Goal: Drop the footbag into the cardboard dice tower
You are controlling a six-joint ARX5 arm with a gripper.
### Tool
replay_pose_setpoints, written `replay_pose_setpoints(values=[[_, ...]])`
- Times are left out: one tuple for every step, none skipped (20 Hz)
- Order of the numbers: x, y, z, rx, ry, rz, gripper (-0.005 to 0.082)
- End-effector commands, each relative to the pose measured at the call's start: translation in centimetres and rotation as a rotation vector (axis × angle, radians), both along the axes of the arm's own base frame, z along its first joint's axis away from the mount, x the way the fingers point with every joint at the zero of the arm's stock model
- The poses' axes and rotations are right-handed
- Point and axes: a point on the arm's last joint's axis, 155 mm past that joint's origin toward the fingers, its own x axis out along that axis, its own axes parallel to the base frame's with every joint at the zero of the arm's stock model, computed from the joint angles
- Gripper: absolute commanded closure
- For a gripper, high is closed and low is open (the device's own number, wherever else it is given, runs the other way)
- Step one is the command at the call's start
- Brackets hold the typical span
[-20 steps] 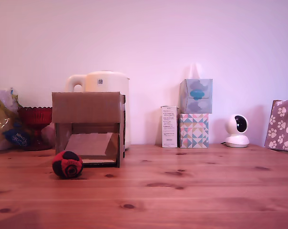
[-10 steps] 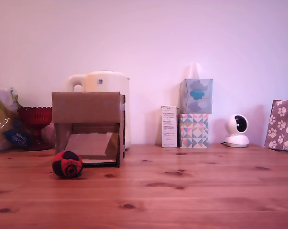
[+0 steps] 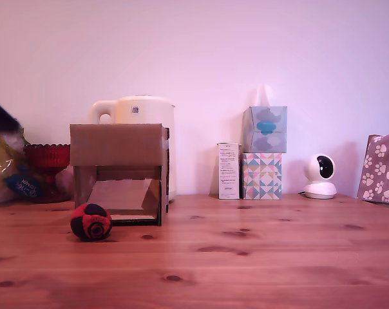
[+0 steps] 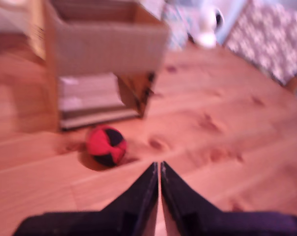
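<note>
Plainly, red-and-black panelled footbag (image 3: pixel 91 221) rests on wood; end effector (image 4: pixel 159 167) pinched closed, empty.

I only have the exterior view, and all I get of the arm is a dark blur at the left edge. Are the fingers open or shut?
Observer: Shut. In the wrist view the gripper has its fingers pressed together, holding nothing.
Operator: Where is the footbag from there?
Observer: The footbag lies on the table ahead of the fingertips, apart from them and untouched.
Operator: Is the cardboard dice tower open on top?
Observer: Yes. The wrist view looks down into the open top of the cardboard dice tower, though the picture is blurred.
</note>
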Motion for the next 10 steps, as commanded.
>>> replay_pose_setpoints(values=[[0.6, -0.4, -0.2, 0.015, -0.020, -0.017, 0.0793], [1.0, -0.7, -0.5, 0.020, -0.023, -0.026, 0.0793], [1.4, -0.8, -0.7, 0.021, -0.024, -0.026, 0.0793], [1.9, -0.9, -0.9, 0.020, -0.029, -0.025, 0.0793], [2.4, -1.0, -1.1, 0.020, -0.036, -0.023, 0.0793], [2.8, -1.1, -1.2, 0.019, -0.043, -0.021, 0.0793], [3.2, -1.2, -1.3, 0.017, -0.051, -0.021, 0.0787], [3.6, -1.3, -1.3, 0.017, -0.063, -0.022, 0.0716], [4.1, -1.4, -1.4, 0.015, -0.075, -0.023, 0.0551], [4.5, -1.5, -1.5, 0.013, -0.084, -0.025, 0.0330]])
